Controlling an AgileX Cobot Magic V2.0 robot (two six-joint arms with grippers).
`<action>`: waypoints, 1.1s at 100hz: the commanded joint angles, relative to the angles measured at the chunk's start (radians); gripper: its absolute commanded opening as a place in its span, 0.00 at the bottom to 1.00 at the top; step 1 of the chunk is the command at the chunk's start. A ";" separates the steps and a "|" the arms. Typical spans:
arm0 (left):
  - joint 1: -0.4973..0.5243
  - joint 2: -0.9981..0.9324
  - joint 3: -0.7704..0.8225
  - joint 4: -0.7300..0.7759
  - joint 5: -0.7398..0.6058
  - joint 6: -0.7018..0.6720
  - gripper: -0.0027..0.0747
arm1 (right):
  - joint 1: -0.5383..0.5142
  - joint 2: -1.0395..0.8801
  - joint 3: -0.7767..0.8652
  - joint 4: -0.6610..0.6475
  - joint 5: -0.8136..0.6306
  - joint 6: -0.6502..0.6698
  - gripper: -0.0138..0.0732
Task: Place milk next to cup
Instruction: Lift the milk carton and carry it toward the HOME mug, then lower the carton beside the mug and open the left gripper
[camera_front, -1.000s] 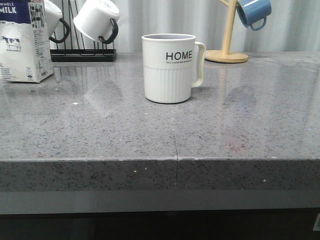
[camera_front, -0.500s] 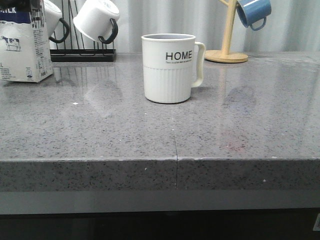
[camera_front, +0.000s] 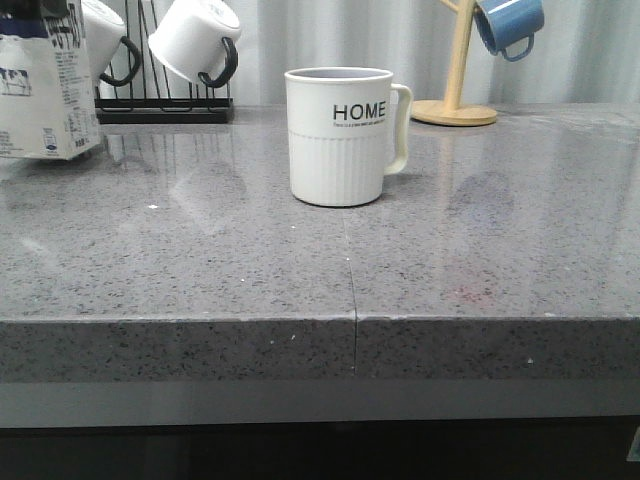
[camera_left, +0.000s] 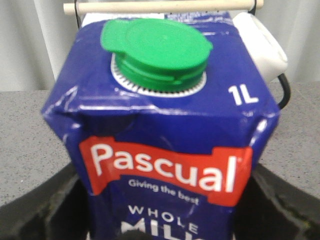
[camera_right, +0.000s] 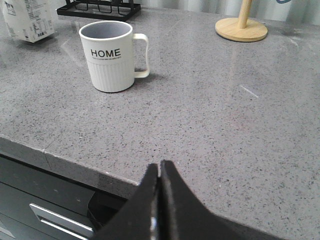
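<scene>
The milk (camera_front: 45, 95) is a white carton with a dark blue top, at the counter's far left in the front view. In the left wrist view the milk (camera_left: 160, 125) fills the frame, with its green cap and "WHOLE MILK" lettering. My left gripper (camera_left: 160, 220) is shut on it, one black finger on each side. The cup (camera_front: 345, 135), off-white and ribbed with "HOME" on it, stands mid-counter, well right of the carton. My right gripper (camera_right: 160, 167) is shut and empty over the counter's front edge. The right wrist view shows the cup (camera_right: 107, 57) and the carton (camera_right: 27, 20) beyond it.
A black rack (camera_front: 165, 105) with white black-handled mugs (camera_front: 190, 45) stands behind the carton. A wooden mug tree (camera_front: 455, 100) with a blue mug (camera_front: 508, 25) stands at the back right. The counter's front edge (camera_front: 350, 320) has a seam.
The milk carton has risen a little and shifted left in the front view, with its "MILK" lettering now hidden behind my gripper. The cup has not moved.
</scene>
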 joint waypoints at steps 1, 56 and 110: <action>-0.007 -0.099 -0.012 -0.007 -0.055 -0.002 0.32 | -0.001 0.013 -0.024 -0.004 -0.072 0.003 0.14; -0.285 -0.131 0.052 -0.009 -0.128 -0.002 0.32 | -0.001 0.013 -0.024 -0.004 -0.072 0.003 0.14; -0.435 -0.040 0.052 -0.075 -0.206 -0.002 0.32 | -0.001 0.013 -0.024 -0.004 -0.072 0.003 0.14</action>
